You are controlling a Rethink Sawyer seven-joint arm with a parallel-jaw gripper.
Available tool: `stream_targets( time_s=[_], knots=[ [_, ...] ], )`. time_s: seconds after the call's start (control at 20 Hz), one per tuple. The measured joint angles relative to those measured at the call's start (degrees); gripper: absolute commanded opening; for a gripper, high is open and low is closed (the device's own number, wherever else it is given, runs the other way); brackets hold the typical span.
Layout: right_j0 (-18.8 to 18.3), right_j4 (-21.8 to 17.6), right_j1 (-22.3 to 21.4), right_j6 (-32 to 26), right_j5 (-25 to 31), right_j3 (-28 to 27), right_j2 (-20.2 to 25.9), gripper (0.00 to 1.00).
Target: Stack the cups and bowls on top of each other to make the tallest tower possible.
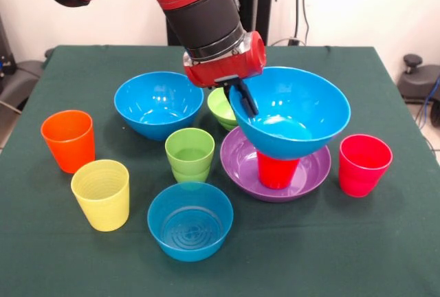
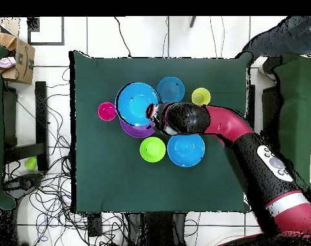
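Note:
My gripper [image 1: 242, 96] is shut on the near-left rim of a large blue bowl [image 1: 295, 111], with one black finger inside the bowl. The bowl is tilted over a red cup [image 1: 277, 171] that stands in the wide purple bowl [image 1: 237, 159]. I cannot tell whether the bowl touches the cup. In the overhead view the gripper [image 2: 151, 114] is at the rim of this blue bowl [image 2: 136, 101], which covers most of the purple bowl [image 2: 137, 132]. The second large blue bowl [image 1: 158, 103] stands apart on the left.
On the green cloth stand an orange cup [image 1: 69, 140], a yellow cup [image 1: 102, 194], a light green cup [image 1: 189, 154], a small blue bowl [image 1: 190, 220], a small green bowl [image 1: 220, 108] and a pinkish-red cup [image 1: 363, 165]. A person's leg [image 2: 286, 35] shows at the overhead view's top right.

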Motion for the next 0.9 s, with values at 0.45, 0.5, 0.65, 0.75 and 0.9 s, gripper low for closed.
stream_targets(
  time_s=[0.45, 0.5, 0.65, 0.75, 0.9],
  knots=[
    [0.05, -1.32, -0.01, 0.0, -2.3, 0.22, 0.01, 0.0],
    [0.05, -1.53, -0.01, 0.0, -2.89, 0.42, 0.01, 0.0],
    [0.05, -1.98, -0.04, 0.0, -4.93, 1.46, 0.0, 0.0],
    [0.06, -2.25, -0.04, 0.0, -6.43, 2.31, 0.0, 0.0],
    [0.06, -2.61, -0.04, 0.0, -8.13, 3.32, -0.01, 0.0]
  ],
)
